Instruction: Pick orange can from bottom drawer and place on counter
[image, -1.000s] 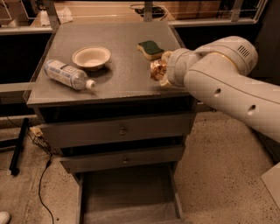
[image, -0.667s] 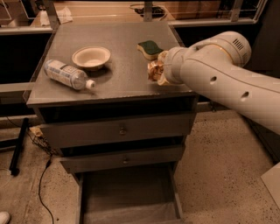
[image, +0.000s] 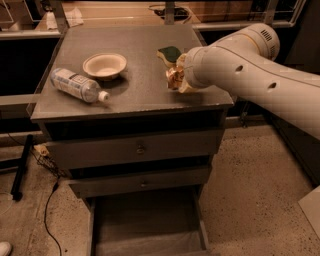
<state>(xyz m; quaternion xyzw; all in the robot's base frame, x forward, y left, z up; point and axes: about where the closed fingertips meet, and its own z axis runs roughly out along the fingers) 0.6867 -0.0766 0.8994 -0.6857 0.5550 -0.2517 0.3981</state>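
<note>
The orange can (image: 173, 76) is at the tip of my white arm, tilted, just over the right part of the speckled grey counter (image: 135, 92). My gripper (image: 178, 80) is mostly hidden behind the arm's wrist and is closed around the can. I cannot tell whether the can touches the counter. The bottom drawer (image: 145, 220) is pulled open below the two knobbed drawers, and its grey interior shows nothing inside.
A clear plastic bottle (image: 77, 85) lies on its side at the counter's left. A shallow white bowl (image: 104, 65) stands behind it. A green sponge (image: 169, 53) lies just behind the can. A cable (image: 47, 210) runs along the floor at the left.
The arm has swung a little to the left, and the can has moved slightly left over the counter with it. Bottle, bowl and sponge have not moved.
</note>
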